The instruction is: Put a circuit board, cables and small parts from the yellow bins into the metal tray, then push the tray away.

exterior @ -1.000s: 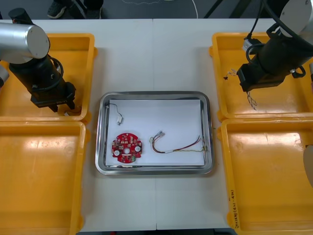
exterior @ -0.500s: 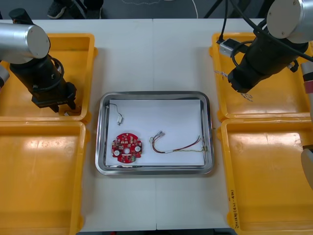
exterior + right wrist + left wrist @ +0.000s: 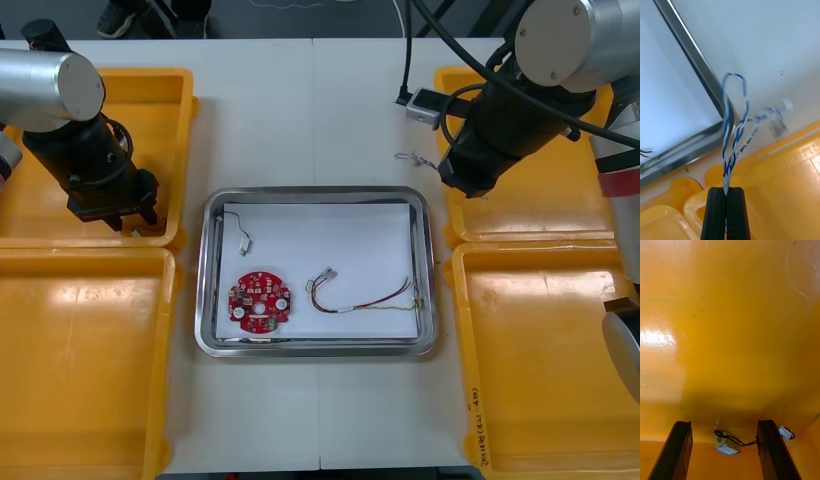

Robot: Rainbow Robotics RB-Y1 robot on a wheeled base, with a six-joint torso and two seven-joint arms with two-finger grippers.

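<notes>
My right gripper (image 3: 450, 178) hangs over the inner rim of the far right yellow bin (image 3: 570, 200), close to the metal tray's (image 3: 318, 192) far right corner. It (image 3: 726, 189) is shut on a twisted blue and white cable (image 3: 733, 123) that loops out beyond the fingers, with its end (image 3: 411, 157) over the table. On the tray's white inside lie a round red circuit board (image 3: 259, 299), a red and yellow cable (image 3: 360, 297) and a short black cable (image 3: 243, 239). Down in the far left bin (image 3: 170, 120), my left gripper (image 3: 724, 423) stands open, a black cable (image 3: 730, 440) with a white plug between its fingers.
Two more yellow bins, near left (image 3: 80, 360) and near right (image 3: 550, 360), flank the tray. Bare table lies beyond the tray's far edge and in front of it. In the right wrist view the tray's corner rim (image 3: 696, 71) sits just past the orange bin wall (image 3: 786, 176).
My right arm has swung left out of the far right bin towards the tray, carrying the blue and white cable. The left arm has stayed put.
</notes>
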